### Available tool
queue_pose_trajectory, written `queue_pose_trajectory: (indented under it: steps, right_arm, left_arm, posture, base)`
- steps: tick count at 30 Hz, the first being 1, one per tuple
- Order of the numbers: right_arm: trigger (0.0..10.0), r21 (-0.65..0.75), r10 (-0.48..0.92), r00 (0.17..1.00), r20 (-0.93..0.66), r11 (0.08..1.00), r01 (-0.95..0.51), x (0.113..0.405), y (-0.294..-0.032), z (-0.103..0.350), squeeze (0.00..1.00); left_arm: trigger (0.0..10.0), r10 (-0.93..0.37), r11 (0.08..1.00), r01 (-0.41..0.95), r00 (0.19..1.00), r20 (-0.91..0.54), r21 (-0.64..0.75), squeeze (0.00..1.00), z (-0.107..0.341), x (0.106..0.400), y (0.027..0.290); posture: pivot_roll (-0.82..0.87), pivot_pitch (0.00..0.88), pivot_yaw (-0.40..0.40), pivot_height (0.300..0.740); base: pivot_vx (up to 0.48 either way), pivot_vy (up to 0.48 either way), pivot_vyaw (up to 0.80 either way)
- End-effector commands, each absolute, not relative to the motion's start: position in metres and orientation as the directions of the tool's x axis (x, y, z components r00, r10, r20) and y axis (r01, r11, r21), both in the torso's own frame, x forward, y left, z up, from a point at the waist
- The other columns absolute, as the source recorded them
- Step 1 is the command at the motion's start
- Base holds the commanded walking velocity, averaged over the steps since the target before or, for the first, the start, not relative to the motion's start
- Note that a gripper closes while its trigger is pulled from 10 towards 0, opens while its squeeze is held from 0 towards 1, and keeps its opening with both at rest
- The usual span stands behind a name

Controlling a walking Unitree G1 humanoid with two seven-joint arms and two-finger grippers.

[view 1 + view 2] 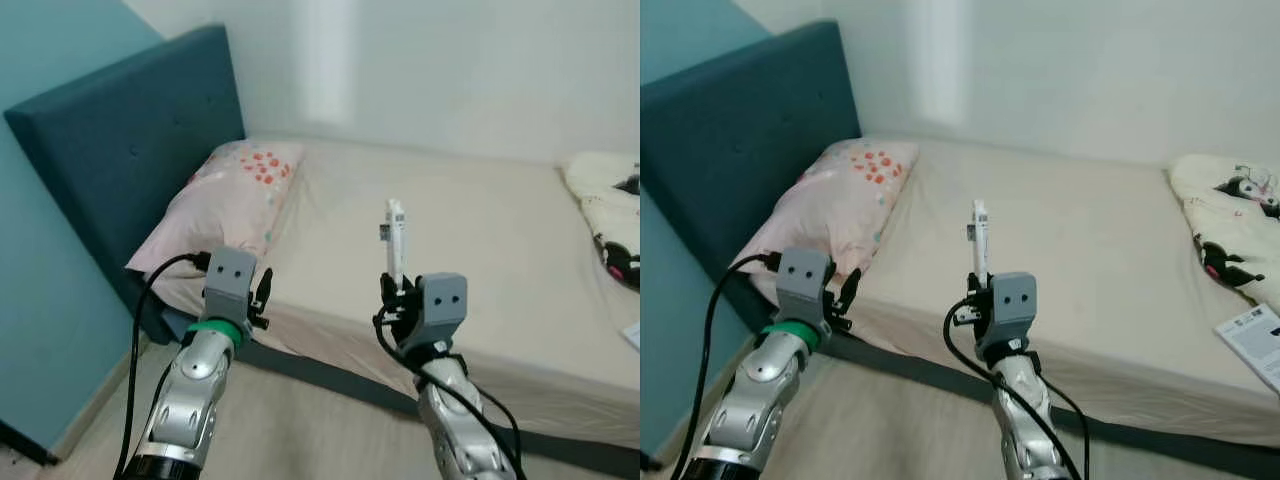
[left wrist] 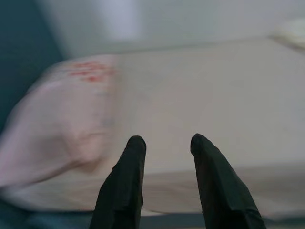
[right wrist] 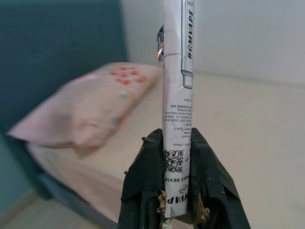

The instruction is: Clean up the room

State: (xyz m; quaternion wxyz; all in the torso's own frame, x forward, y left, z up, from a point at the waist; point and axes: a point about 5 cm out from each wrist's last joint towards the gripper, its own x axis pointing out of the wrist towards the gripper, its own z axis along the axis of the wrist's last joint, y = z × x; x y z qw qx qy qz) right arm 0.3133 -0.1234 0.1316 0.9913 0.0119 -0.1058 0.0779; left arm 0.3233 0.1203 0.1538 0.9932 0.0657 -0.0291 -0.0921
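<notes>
My right gripper [image 1: 397, 290] is shut on a slim white printed packet [image 1: 395, 240], which it holds upright over the near edge of the bed [image 1: 470, 250]. In the right wrist view the packet [image 3: 177, 95] stands between the two black fingers [image 3: 209, 181], with a QR code and small print on it. My left gripper [image 1: 262, 295] is open with nothing between its fingers [image 2: 125, 186], raised in front of the pink pillow [image 1: 225, 220] at the bed's near left corner.
A teal padded headboard [image 1: 130, 140] stands at the left against a teal wall. A white blanket with cartoon prints [image 1: 1225, 225] lies at the bed's right end, and a printed leaflet [image 1: 1255, 340] lies near the right edge. Beige floor [image 1: 290, 420] runs along the bed.
</notes>
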Motion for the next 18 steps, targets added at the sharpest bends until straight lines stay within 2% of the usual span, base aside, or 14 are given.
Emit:
queue_pose_trajectory:
  steps: [1, 18]
  right_arm:
    - [10.0, 0.008, 0.155, 0.969, 0.191, 0.987, -0.160, 0.313, -0.121, 0.127, 0.00]
    - [10.0, 0.011, 0.211, 0.960, 0.182, 0.976, -0.217, 0.314, -0.101, 0.123, 0.00]
  left_arm:
    - [10.0, -0.190, 0.972, 0.184, 0.981, 0.029, 0.143, 0.00, 0.151, 0.323, 0.121]
    - [10.0, -0.188, 0.960, 0.199, 0.979, -0.074, 0.199, 0.00, 0.135, 0.318, 0.135]
  posture:
    - [-0.09, 0.005, 0.078, 0.740]
    - [-0.09, 0.000, 0.094, 0.740]
  base:
    - [0.000, 0.000, 0.80]
    - [0.000, 0.000, 0.80]
